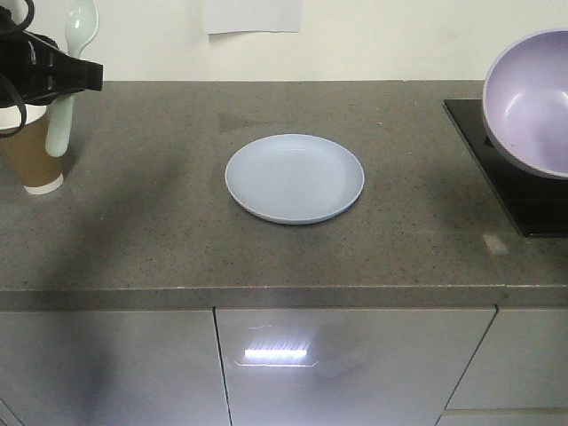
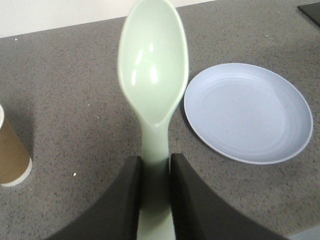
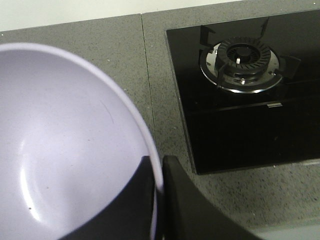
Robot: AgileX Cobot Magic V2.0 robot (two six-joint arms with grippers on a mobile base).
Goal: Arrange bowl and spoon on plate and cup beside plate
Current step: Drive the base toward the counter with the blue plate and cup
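Note:
The pale blue plate [image 1: 295, 177] [image 2: 247, 112] lies flat and bare mid-counter. My left gripper [image 1: 71, 75] [image 2: 155, 167] is shut on the handle of the mint-green spoon [image 1: 80, 27] [image 2: 152, 75]. It holds the spoon lifted at the far left, over the brown cup [image 1: 31, 155] [image 2: 10, 150]. The cup stands left of the plate. My right gripper [image 3: 159, 170] pinches the rim of the lavender bowl [image 1: 532, 102] [image 3: 65, 150]. The bowl hangs tilted in the air at the right, above the hob.
A black glass hob [image 1: 524, 186] [image 3: 240, 100] with a gas burner [image 3: 245, 60] is set into the counter's right end. The grey speckled counter [image 1: 160, 231] ends at a front edge above glossy cabinet doors [image 1: 355, 364]. A white wall runs behind.

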